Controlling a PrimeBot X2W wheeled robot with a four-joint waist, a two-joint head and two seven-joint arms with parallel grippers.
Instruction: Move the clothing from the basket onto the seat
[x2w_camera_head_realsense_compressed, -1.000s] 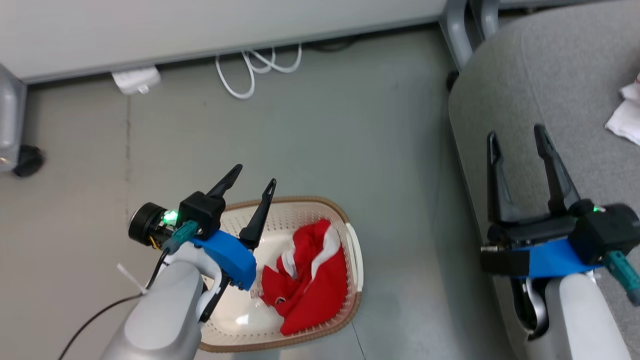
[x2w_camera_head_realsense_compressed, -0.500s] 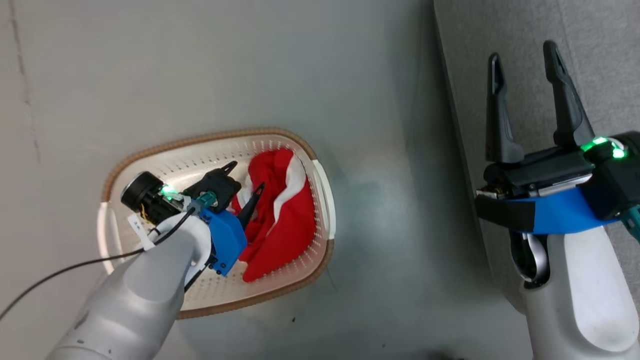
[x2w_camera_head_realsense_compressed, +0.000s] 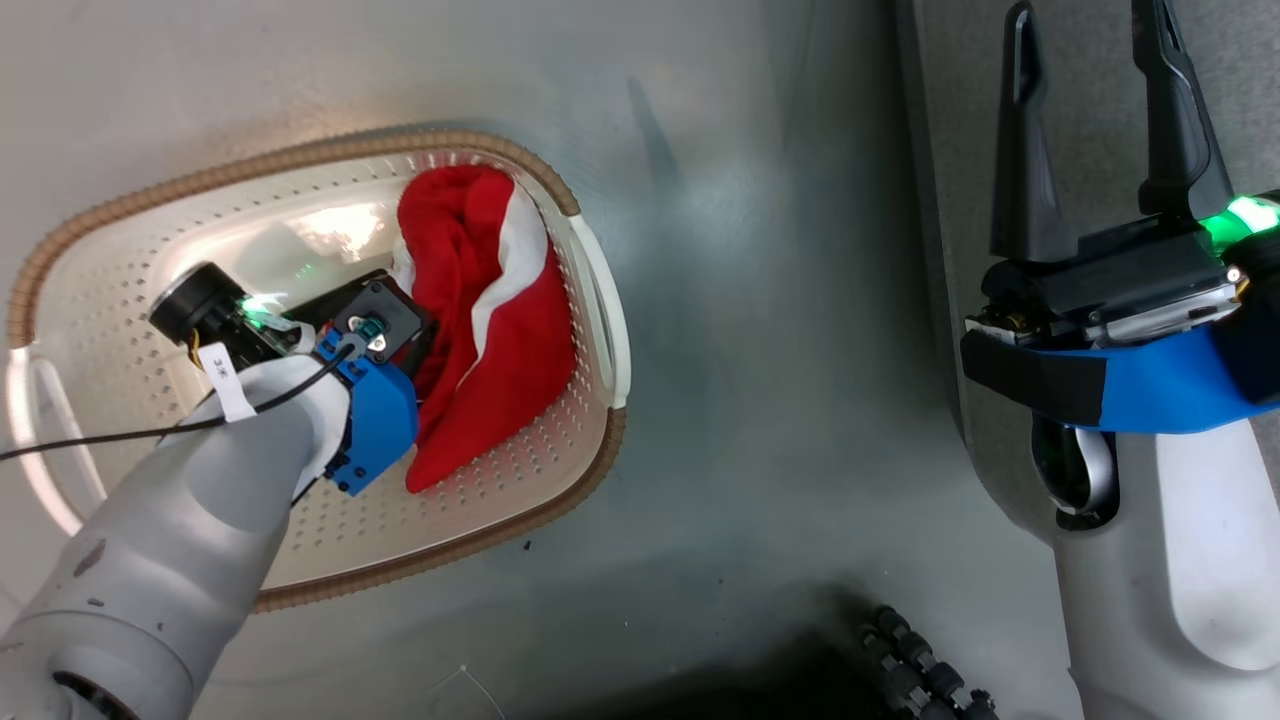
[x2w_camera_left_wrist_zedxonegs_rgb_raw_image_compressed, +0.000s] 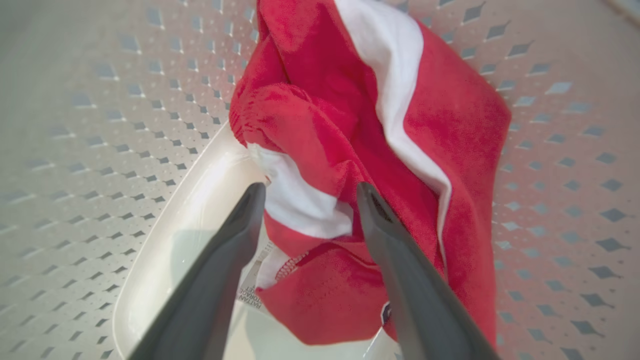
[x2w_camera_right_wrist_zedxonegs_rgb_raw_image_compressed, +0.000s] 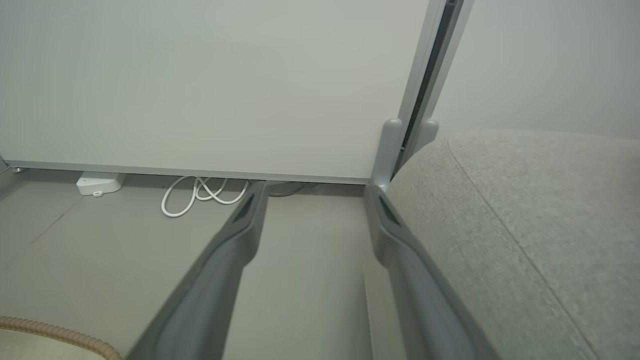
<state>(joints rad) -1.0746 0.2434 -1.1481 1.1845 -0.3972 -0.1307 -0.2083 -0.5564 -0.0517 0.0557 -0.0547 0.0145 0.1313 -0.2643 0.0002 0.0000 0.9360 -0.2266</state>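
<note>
Clothing (x2w_camera_head_realsense_compressed: 490, 320) in basket (x2w_camera_head_realsense_compressed: 600, 300), left of seat (x2w_camera_head_realsense_compressed: 1090, 100)

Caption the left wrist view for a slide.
Open left end effector poised over the crumpled red-and-white clothing lying in the perforated basket.

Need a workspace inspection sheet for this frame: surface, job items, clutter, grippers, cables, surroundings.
Surface: smooth grey floor; the basket stands on it.
Job's things: clothing, red with white stripes, bunched in the basket's right half; grey seat to the robot's right.
Clutter: small white box at the wall's base.
Grippers: left gripper open, down in the basket, fingers astride a fold of the clothing; right gripper open, empty, beside the seat's edge.
Cables: white cable looped on the floor by the wall; black cable along the left forearm.
Surroundings: white wall panel with grey feet.
</note>
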